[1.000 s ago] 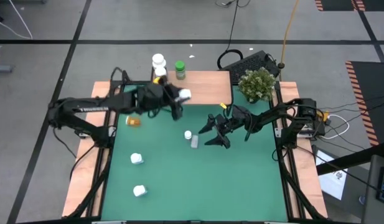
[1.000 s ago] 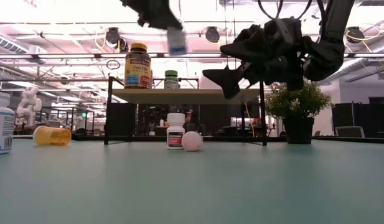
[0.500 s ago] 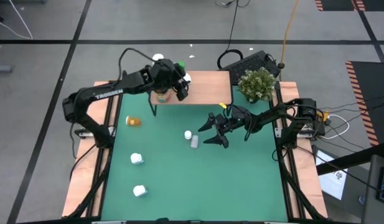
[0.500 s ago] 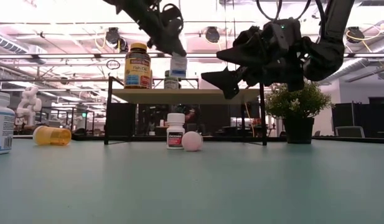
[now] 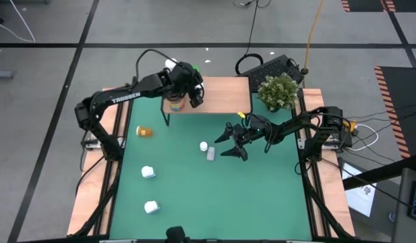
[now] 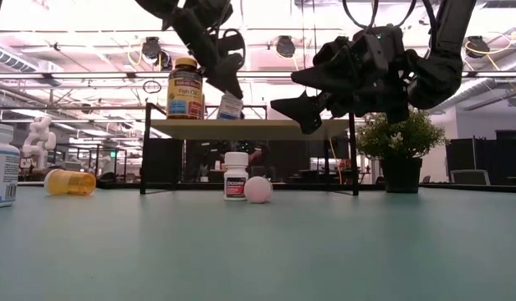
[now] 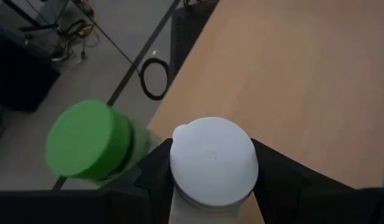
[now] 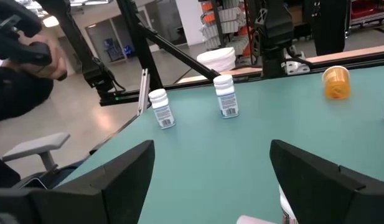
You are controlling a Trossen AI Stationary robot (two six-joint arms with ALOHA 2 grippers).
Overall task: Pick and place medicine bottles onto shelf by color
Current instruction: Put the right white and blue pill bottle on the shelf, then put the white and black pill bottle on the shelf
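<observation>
My left gripper [image 5: 194, 92] is shut on a white medicine bottle [image 6: 230, 106] over the left part of the shelf [image 6: 249, 128], whose light wood top stands on black legs. Right beside the bottle is a green-lidded bottle [image 7: 86, 140]. An amber bottle with a yellow lid [image 6: 185, 88] stands upright on the shelf's left end. My right gripper [image 5: 231, 142] hangs open above the green table, right of a small white bottle [image 5: 203, 146] that stands upright and a pale one lying on its side [image 5: 211, 154]. My left gripper pinches the white bottle between its two fingers [image 7: 279, 186], on the body just under the white cap [image 7: 213, 163]. The fingers slant down toward the shelf from the near-left side. The bottle is tilted [image 6: 230, 106]; whether its base touches the shelf top I cannot tell.
An orange bottle [image 5: 145, 131] lies on the table's left side, and two white bottles [image 5: 148, 172] [image 5: 151, 206] stand nearer the front. A potted plant [image 5: 278, 91] stands right of the shelf. A person's hand [image 8: 20, 53] shows beyond the table.
My left gripper has carried the white bottle from over the shelf's near edge toward the far edge and down, ending low over the shelf top beside the green-lidded bottle. The bottle has tipped slightly. My right gripper has kept still.
</observation>
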